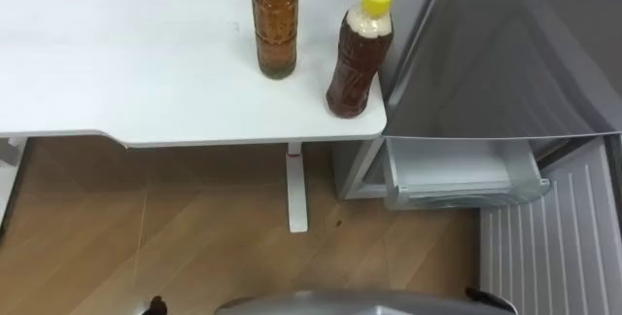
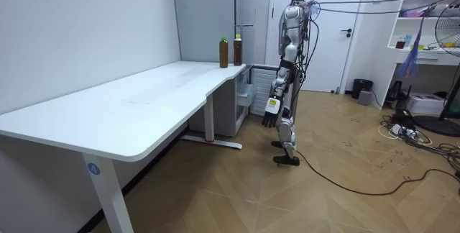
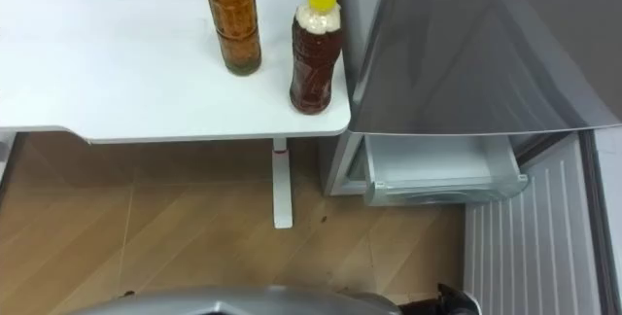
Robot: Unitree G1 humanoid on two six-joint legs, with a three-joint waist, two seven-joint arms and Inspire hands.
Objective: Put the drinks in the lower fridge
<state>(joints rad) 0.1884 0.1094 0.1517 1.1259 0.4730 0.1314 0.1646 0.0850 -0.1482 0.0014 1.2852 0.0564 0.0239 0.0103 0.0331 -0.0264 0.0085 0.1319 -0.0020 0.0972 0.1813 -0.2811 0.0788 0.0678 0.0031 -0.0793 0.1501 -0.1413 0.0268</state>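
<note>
Two drink bottles stand on the near right corner of the white table (image 1: 117, 82). The green-capped bottle (image 1: 276, 21) holds amber drink. The yellow-capped bottle (image 1: 361, 52) holds darker drink and stands close to the table's corner, next to the fridge. The grey fridge (image 1: 505, 52) is right of the table, its lower door (image 1: 554, 237) swung open and a pale drawer (image 1: 462, 174) showing inside. In the room view I stand upright facing the fridge, a step back from the bottles. My left hand (image 2: 270, 119) hangs by my thigh with relaxed fingers. A dark tip of my right hand (image 3: 452, 300) shows at the bottom edge.
The table's white leg and foot (image 1: 296, 191) stand on the wooden floor just left of the fridge. A closed white door (image 2: 348, 32), shelves (image 2: 424, 39) and a fan (image 2: 451, 46) are at the room view's right, behind me.
</note>
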